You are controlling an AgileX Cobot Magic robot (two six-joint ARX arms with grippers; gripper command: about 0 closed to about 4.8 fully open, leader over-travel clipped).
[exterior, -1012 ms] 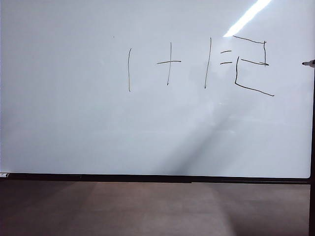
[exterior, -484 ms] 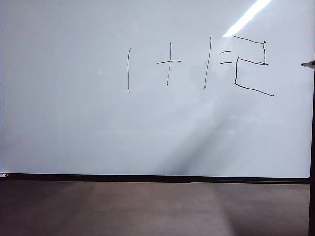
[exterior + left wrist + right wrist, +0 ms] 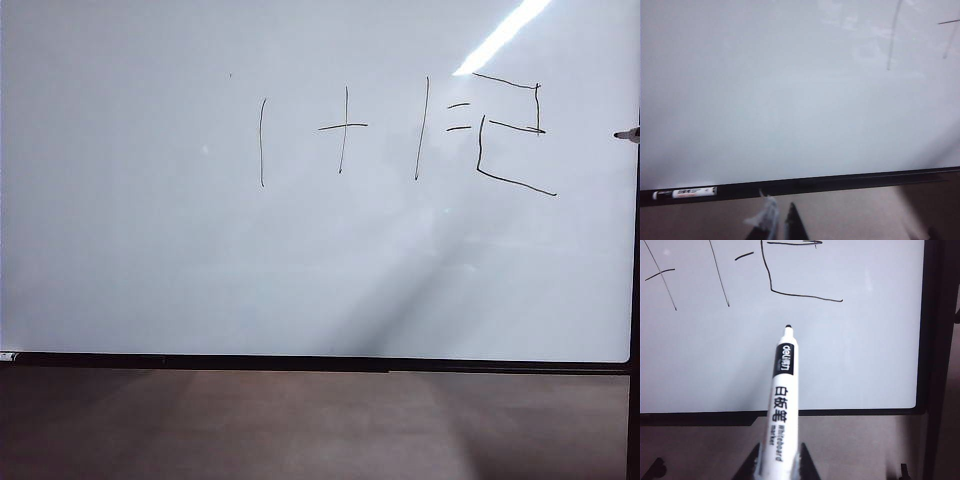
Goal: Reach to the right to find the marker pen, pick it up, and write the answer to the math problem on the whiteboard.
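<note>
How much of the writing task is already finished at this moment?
Nearly all. The math problem and the answer stand on the whiteboard. The right gripper holds the marker pen, tip off the board. The left gripper is idle below. Nothing remains.

The outside camera looks straight at the whiteboard (image 3: 200, 250) from a little way back. It sees almost the whole board, its black bottom edge, and the brown table in front. The sum (image 3: 365, 130) and the boxy two (image 3: 512, 135) sit high up on the right.

The left wrist camera is nearer. It faces the left part of the board (image 3: 790, 100), low down, and catches the bottom edge and only a few strokes of the sum (image 3: 892, 35).

The right wrist camera is also near. It looks along the pen (image 3: 781, 405) at the right part of the board (image 3: 865, 350). It shares the two (image 3: 790, 275) with the outside camera.
</note>
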